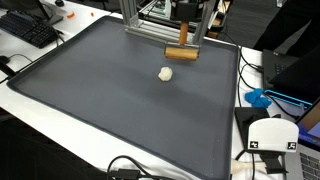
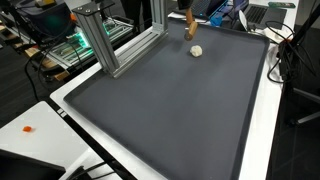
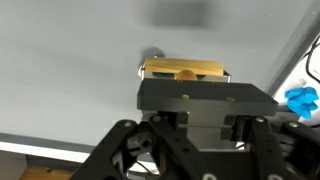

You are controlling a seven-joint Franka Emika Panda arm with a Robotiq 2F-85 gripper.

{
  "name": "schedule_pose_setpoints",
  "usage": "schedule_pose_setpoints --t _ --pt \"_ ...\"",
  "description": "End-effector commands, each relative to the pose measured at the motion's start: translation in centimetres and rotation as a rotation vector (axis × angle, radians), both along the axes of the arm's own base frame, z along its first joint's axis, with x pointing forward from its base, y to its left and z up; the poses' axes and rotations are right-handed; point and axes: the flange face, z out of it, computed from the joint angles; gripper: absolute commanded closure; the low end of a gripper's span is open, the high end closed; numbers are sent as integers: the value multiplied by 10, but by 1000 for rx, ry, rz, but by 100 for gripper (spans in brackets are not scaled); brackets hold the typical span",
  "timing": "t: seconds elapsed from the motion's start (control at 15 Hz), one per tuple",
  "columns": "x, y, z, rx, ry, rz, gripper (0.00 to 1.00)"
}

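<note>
Starting with an exterior view, the jaws hang at the far edge of a dark mat (image 1: 120, 110) and grip a wooden roller (image 1: 180, 55). The roller lies level, with its long side across. Whether it touches the mat, I cannot tell. A white ball (image 1: 165, 73) lies on the mat near the roller, apart from it. The mat covers a white counter (image 1: 40, 120). A keyboard (image 1: 28, 30) is at one corner and a blue thing (image 1: 258, 98) lies beside the opposite edge.

In an exterior view, the roller (image 2: 191, 31) looks small at the far end of the mat. The ball (image 2: 197, 51) is near it, and a metal post (image 2: 100, 40) stands at the mat's side.

In the wrist view, the roller (image 3: 183, 72) sits beyond the jaws, which are closed on its handle. The grey mat fills the background, and the blue thing (image 3: 300, 98) shows at the edge.
</note>
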Motion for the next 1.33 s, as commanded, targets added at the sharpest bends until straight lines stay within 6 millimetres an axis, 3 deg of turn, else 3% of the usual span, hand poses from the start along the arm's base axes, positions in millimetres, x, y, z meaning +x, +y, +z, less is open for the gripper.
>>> schedule_pose_setpoints --t 0.0,1.27 --pt "9 -5 -11 -16 -20 16 65" --pt "37 -8 -57 -75 -72 71 65"
